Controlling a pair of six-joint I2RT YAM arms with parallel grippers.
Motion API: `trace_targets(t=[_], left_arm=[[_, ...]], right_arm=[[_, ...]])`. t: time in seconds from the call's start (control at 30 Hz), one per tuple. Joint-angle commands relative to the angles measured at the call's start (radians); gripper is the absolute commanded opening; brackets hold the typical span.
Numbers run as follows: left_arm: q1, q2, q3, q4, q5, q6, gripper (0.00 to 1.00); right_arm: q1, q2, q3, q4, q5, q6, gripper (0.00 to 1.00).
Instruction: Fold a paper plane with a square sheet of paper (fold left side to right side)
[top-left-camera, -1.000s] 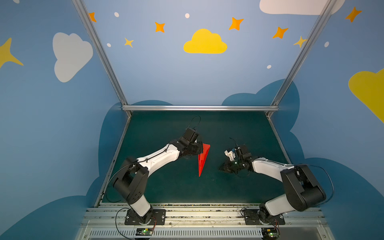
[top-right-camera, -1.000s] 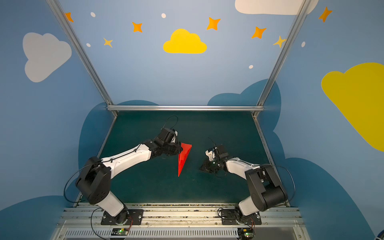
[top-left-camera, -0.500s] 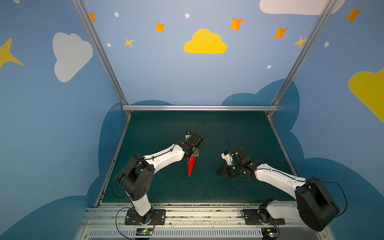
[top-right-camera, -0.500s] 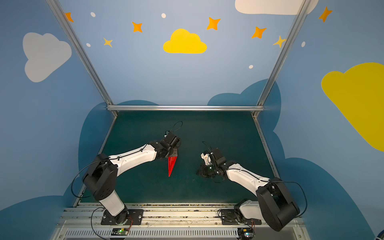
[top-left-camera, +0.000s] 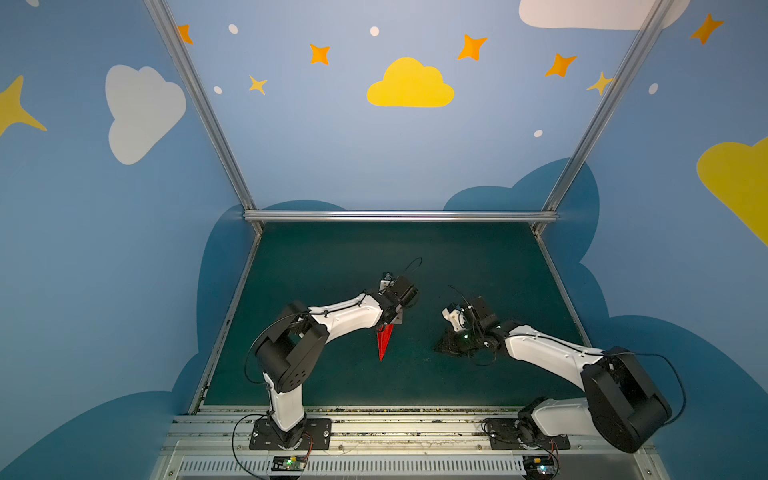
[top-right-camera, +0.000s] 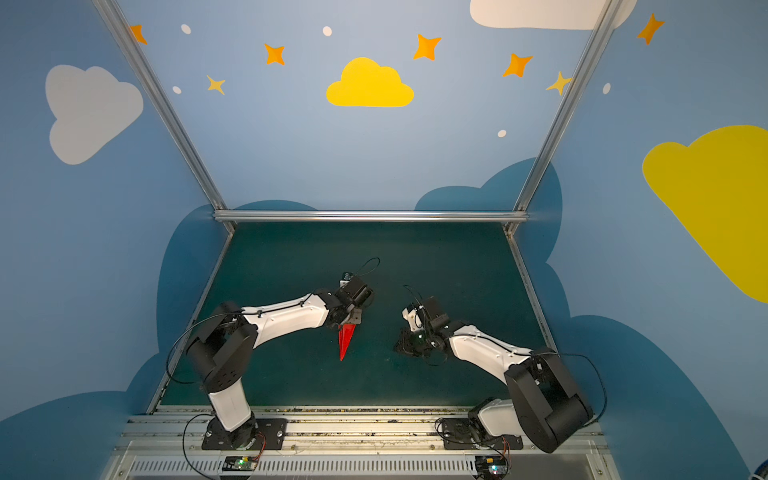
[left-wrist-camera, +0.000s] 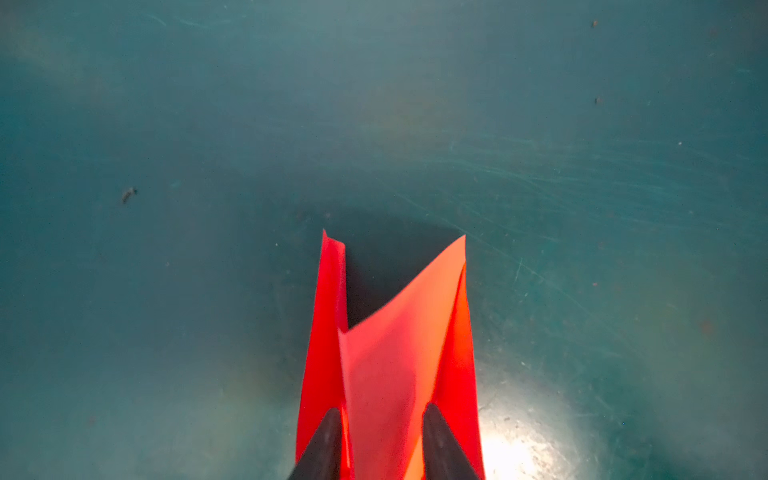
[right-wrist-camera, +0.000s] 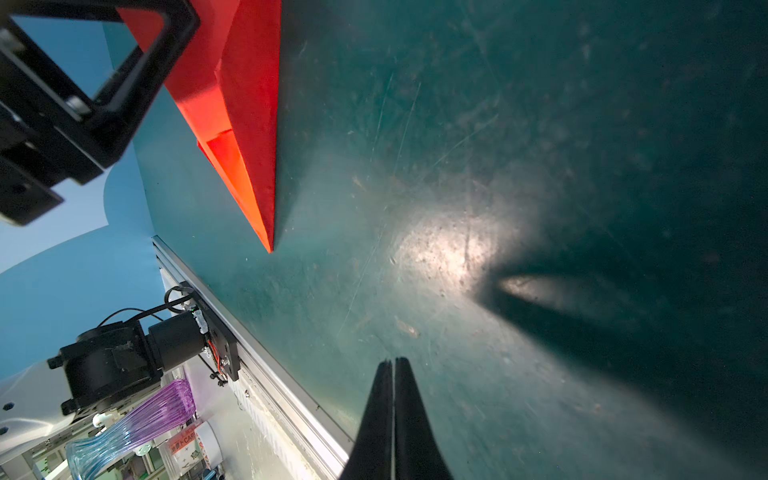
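Gripping, left: your left gripper (left-wrist-camera: 380, 419) has its jaws parted, with one black fingertip (left-wrist-camera: 328, 432) on each side of the paper's raised middle layer. You cannot tell whether the pads touch it.
Right: your right gripper (right-wrist-camera: 392, 365) has its tips pressed together and holds nothing. It is low over bare mat, well apart from the paper.
Paper: the paper plane (top-left-camera: 384, 340) is a red, narrow dart on the green table (top-left-camera: 374, 257). In both top views it lies near the middle, slightly toward the left edge.
Nose: points to the front edge, tip down on the mat.
Tail: under your left wrist, with the layers splayed apart.
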Motion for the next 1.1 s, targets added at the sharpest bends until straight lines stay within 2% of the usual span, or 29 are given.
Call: trace_targets(t=[0.0,0.43,0.7,0.9,1.07], left_arm=[[-0.001,0.002,-0.025,-0.008,-0.019,-0.019,0.46],[-0.015,0.029,-0.078,0.032,0.015,-0.052,0.68],[-0.016,0.068,-0.078,0.036,0.028,-0.053,0.69],[-0.016,0.043,-0.04,0.001,0.02,-0.023,0.7],[-0.015,-0.03,0.044,-0.071,0.016,0.025,0.79]], right_arm=[[0.007,-0.001,0.012,-0.008,0.012,0.003,0.0],[0.009,-0.02,0.016,-0.021,0.02,0.004,0.0],[0.009,-0.048,0.019,-0.048,0.034,0.004,0.0],[0.009,-0.067,0.022,-0.062,0.035,0.011,0.0],[0.006,-0.091,0.04,-0.091,0.042,0.004,0.0]])
